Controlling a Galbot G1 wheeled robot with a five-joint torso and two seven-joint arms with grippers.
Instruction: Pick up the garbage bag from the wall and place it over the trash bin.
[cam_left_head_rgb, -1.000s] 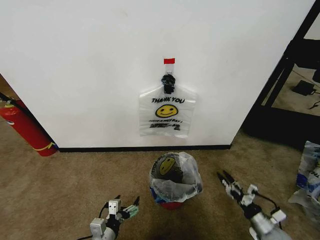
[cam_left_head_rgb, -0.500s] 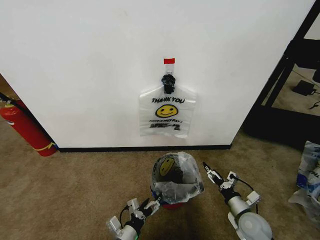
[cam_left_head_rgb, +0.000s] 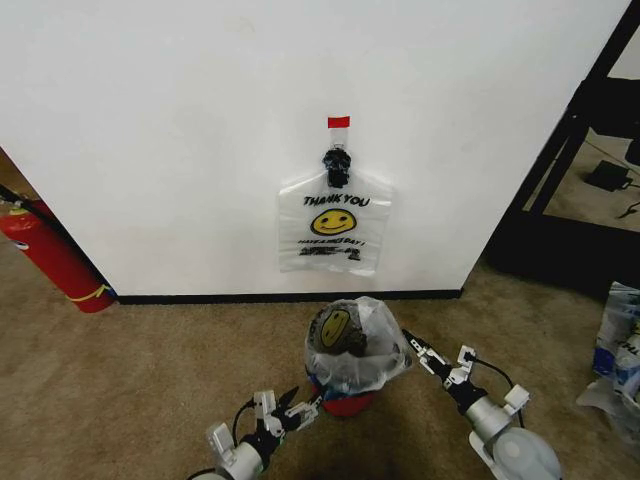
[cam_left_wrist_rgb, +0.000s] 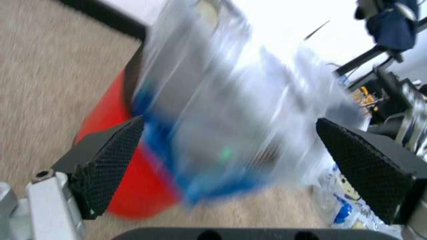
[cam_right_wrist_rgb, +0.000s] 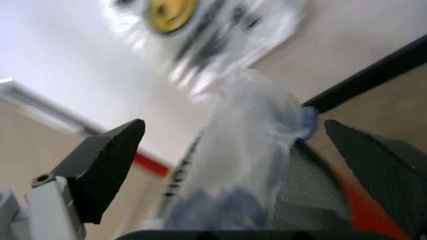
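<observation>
Left tool (cam_left_head_rgb: 301, 406) and right tool (cam_left_head_rgb: 416, 349) both gaping, holding nothing — flanking the trash bin (cam_left_head_rgb: 345, 402), which already wears a bag. Target garbage bag (cam_left_head_rgb: 333, 232) is already off the wall (cam_left_head_rgb: 180, 130) and over the bin — only adjusting it left.

Another garbage bag (cam_left_head_rgb: 331, 230), translucent with a yellow smiley, hangs flat on the wall, well beyond both grippers. The trash bin (cam_left_head_rgb: 345, 398), already bag-lined, stands between the left gripper (cam_left_head_rgb: 303, 408) and right gripper (cam_left_head_rgb: 416, 347).
</observation>
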